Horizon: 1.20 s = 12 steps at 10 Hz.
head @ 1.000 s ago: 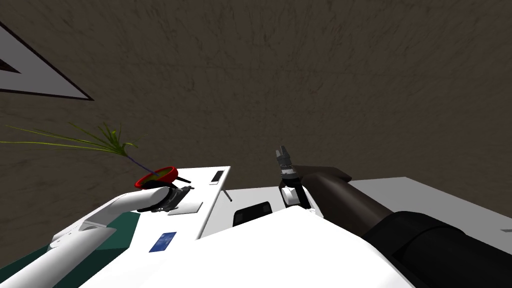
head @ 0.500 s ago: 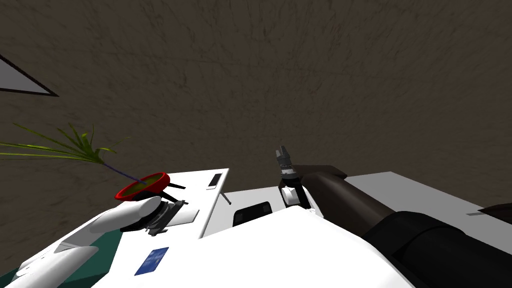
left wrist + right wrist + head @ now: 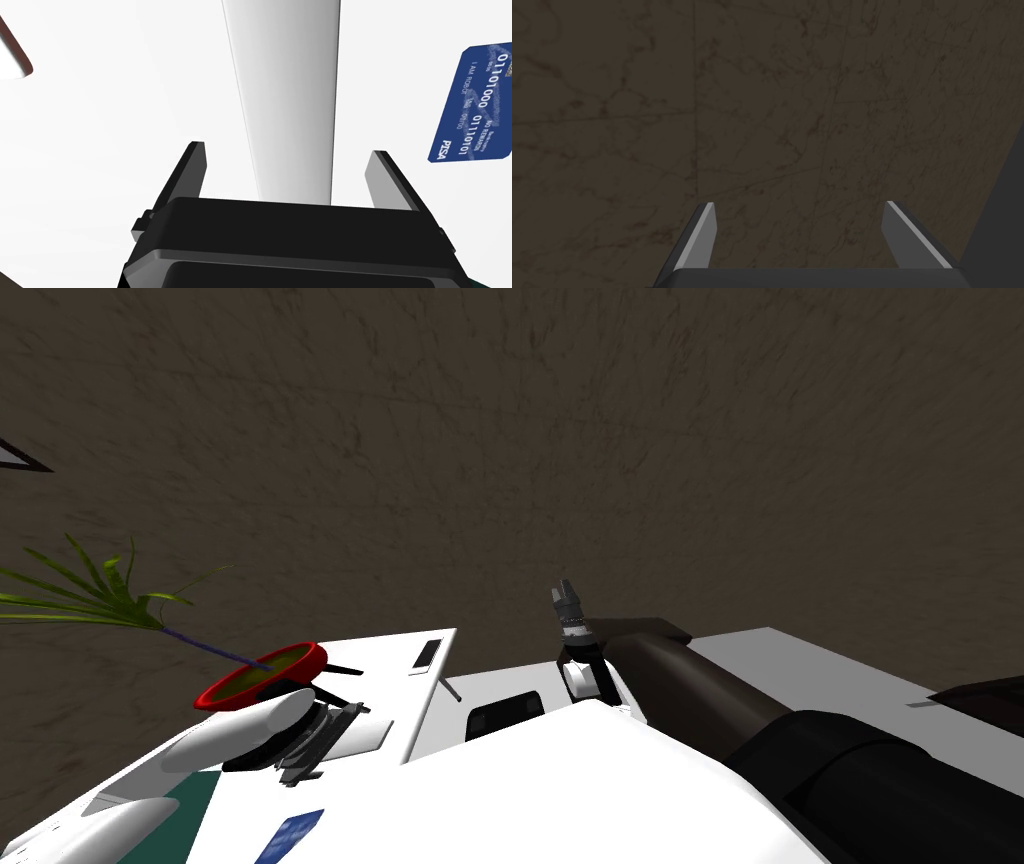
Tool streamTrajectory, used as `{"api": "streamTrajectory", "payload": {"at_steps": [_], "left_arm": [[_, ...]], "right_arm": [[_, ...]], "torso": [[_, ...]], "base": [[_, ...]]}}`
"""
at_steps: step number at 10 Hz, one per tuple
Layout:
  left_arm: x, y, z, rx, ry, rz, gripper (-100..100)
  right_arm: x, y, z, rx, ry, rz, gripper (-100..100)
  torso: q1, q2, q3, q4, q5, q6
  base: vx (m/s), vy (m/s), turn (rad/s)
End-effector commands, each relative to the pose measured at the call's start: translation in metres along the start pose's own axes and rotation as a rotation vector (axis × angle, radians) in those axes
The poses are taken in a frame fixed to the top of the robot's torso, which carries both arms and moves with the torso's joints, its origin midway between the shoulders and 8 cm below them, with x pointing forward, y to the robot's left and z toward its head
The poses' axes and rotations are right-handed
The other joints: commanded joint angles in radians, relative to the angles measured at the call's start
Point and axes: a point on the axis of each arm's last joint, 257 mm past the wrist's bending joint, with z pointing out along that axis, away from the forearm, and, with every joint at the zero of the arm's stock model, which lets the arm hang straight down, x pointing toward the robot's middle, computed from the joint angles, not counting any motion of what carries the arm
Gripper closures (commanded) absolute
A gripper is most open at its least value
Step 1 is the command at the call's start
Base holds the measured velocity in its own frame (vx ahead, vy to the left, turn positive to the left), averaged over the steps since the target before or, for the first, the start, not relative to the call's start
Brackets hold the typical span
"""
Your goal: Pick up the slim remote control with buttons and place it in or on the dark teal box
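Note:
A phone, dark with a pale rim, lies flat near the far edge of the white table (image 3: 380, 663). My left gripper (image 3: 333, 738) hovers nearer to me, over a flat light grey slab (image 3: 368, 738). Seen from the left wrist, the gripper (image 3: 289, 147) is open with a long light grey strip (image 3: 287, 100) running between its fingers; I cannot tell what the strip is. The dark teal box (image 3: 170, 813) lies at the table's near left, partly under my left forearm. My right gripper (image 3: 566, 590) points up beside my chest, open and empty (image 3: 797, 205).
A red bowl (image 3: 262, 676) holding a green plant stands just left of my left hand. A blue card (image 3: 290, 836) (image 3: 470, 105) lies on the table near me. A dark piece of furniture (image 3: 700, 688) shows at the right edge of my view, with a brown wall behind everything.
My head view has swung, sliding the plant and bowl leftward. My left hand has drawn back toward me and turned over the grey slab. The right arm is unchanged.

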Motion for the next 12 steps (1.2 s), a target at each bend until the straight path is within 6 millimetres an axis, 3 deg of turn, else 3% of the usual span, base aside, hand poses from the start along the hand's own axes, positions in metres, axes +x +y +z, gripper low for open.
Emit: {"api": "streamTrajectory", "payload": {"at_steps": [1,3,4,8,9,10,12], "left_arm": [[0.004,0.002,0.014,0.002,0.0,-0.009,-100],[0.005,0.001,0.018,0.0,0.001,-0.01,-100],[0.005,0.001,0.019,0.002,0.0,-0.01,100],[0.005,0.002,0.02,0.0,0.0,-0.013,100],[0.005,0.002,0.02,0.0,0.0,-0.012,0],[0.002,0.001,0.007,0.001,0.0,-0.005,100],[0.001,0.001,0.006,0.002,-0.001,-0.003,100]], "right_arm": [[0.0,0.0,0.0,0.0,0.0,0.0,0],[0.0,0.0,0.0,0.0,0.0,0.0,0],[0.0,0.0,0.0,0.0,0.0,0.0,0],[0.0,0.0,0.0,0.0,0.0,0.0,0],[0.0,0.0,0.0,0.0,0.0,0.0,0],[0.0,0.0,0.0,0.0,0.0,0.0,0],[0.0,0.0,0.0,0.0,0.0,0.0,0]], "torso": [[0.0,0.0,0.0,0.0,0.0,0.0],[0.002,0.002,0.001,0.0,0.001,0.0],[0.001,0.002,0.001,0.0,0.0,0.0],[0.0,0.0,0.0,0.0,0.0,0.001],[0.0,0.0,0.0,0.0,0.0,0.001],[0.0,0.0,0.0,0.0,0.0,0.001],[-0.002,0.0,0.0,0.001,-0.001,0.001]], "base": [[-0.005,0.016,-0.059],[-0.014,0.023,-0.04],[-0.001,0.001,0.01],[0.0,0.0,0.0],[0.0,0.0,0.0],[0.008,-0.015,0.053],[0.009,-0.015,0.029]]}}
